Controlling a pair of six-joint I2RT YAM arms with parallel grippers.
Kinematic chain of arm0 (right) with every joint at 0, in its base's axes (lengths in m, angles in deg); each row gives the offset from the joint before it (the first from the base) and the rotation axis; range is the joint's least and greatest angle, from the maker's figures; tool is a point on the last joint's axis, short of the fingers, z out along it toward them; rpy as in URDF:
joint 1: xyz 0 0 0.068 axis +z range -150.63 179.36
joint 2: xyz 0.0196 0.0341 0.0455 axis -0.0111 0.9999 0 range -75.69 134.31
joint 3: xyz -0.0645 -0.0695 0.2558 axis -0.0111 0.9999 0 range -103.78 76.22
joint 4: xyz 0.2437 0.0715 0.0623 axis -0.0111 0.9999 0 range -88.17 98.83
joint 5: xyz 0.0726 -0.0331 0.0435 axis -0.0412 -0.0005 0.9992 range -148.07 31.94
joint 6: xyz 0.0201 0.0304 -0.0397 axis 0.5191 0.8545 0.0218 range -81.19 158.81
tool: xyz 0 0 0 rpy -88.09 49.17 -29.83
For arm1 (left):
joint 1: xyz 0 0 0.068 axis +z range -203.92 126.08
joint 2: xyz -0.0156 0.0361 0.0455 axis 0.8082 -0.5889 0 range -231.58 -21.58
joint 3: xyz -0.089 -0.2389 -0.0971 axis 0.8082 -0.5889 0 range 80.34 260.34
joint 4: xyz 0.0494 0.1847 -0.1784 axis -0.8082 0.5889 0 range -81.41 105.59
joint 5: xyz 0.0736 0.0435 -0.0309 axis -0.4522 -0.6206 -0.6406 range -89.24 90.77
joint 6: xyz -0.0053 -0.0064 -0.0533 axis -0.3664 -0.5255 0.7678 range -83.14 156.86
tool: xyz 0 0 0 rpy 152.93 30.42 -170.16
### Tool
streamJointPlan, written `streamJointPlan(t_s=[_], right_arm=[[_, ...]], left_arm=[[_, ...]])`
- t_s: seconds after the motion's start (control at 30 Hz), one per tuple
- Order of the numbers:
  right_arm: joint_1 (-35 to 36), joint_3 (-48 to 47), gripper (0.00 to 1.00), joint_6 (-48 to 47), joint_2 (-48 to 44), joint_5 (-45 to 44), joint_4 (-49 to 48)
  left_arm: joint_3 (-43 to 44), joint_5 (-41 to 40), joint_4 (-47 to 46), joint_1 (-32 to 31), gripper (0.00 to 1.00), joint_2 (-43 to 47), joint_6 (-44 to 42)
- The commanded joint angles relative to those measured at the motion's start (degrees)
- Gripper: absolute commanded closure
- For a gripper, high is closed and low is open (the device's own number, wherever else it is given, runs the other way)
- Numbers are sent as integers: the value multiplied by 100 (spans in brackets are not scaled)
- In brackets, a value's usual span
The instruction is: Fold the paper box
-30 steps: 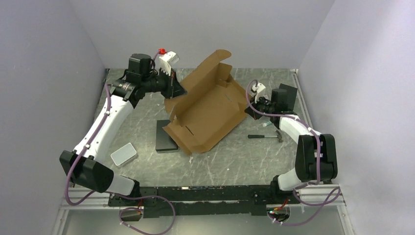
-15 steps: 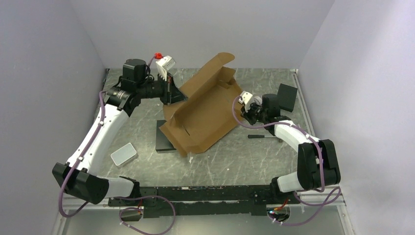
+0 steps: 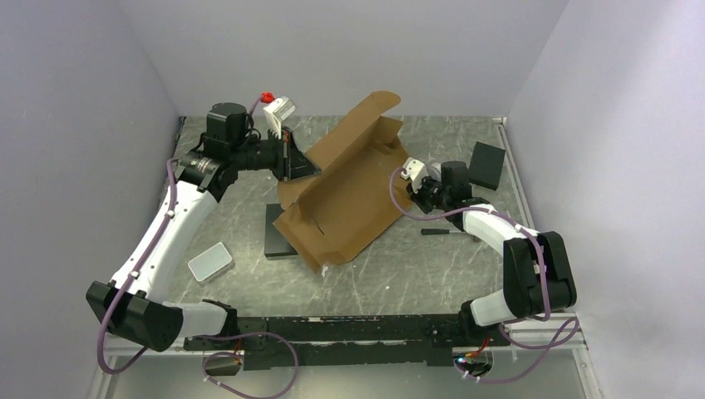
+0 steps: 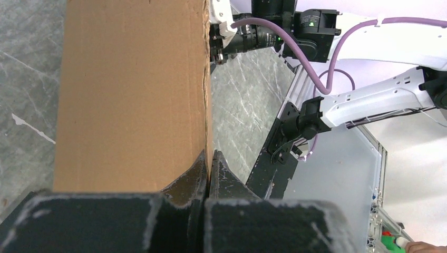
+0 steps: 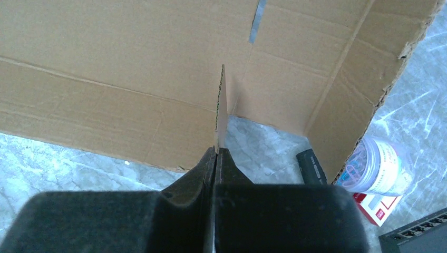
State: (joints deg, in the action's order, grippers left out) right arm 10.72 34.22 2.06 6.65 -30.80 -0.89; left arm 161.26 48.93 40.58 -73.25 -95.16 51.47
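Both grippers are clamped on cardboard here. The left gripper [image 4: 208, 169] has its fingers pressed together on one edge of the paper box [image 3: 345, 195]. In its wrist view the brown panel runs straight out ahead of the gripper, with the edge caught between the jaws and the wide face off to one side.

The right gripper [image 5: 217, 154] is pinching the box too, on a thin flap that stands edge-on right at its fingertips. Beyond that flap the inside of the box fills most of the view, with creases and a slot showing.

From above, the box sits between the two grippers, half opened and tilted. One long panel with a rounded tab sticks up at the far end, and the near end is down on the bench [image 3: 399, 274].

A flat black block [image 3: 278, 241] is partly under the box, on the near side of the left gripper. A small grey tin [image 3: 210, 262] lies well apart from both grippers, beside the left arm. Just below and right of the right gripper's tips there's a clear jar [image 5: 377, 168] of paper clips, plus a dark handle [image 5: 313, 166] poking out from under the cardboard.
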Motion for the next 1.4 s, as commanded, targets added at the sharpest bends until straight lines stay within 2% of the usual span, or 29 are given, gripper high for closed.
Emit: streamJointPlan(t_s=[0.0, 0.17, 0.4, 0.63, 0.8, 1.03, 1.17, 1.3, 1.37], right_arm=[[42, 43, 100, -97, 71, -32, -89], [42, -6, 99, 55, 68, 32, -81], [42, -206, 96, 470, 198, 267, 63], [6, -458, 83, 649, 366, 534, 414], [-177, -625, 67, 544, 149, 1157, 837], [-815, -768, 31, -220, -880, 2635, 1519], [-886, -1052, 10, 36, -1366, 2896, 1266], [-913, -1885, 6, 882, -1007, 3320, 921], [-908, -2093, 6, 1544, -730, 3454, 379]], left_arm=[[191, -121, 46, -27, 100, 198, 23], [330, -528, 286, -48, 100, 360, -368], [389, -1506, 664, -240, 100, 249, -1007], [302, -2047, 622, -343, 100, 151, -1605], [314, -2000, 522, -352, 100, 143, -1939], [340, -1687, 479, -386, 100, 89, -2135], [424, -1561, 506, -412, 100, 31, -2114], [534, -1449, 528, -439, 100, 43, -2054], [563, -1413, 549, -448, 100, 61, -2027]])
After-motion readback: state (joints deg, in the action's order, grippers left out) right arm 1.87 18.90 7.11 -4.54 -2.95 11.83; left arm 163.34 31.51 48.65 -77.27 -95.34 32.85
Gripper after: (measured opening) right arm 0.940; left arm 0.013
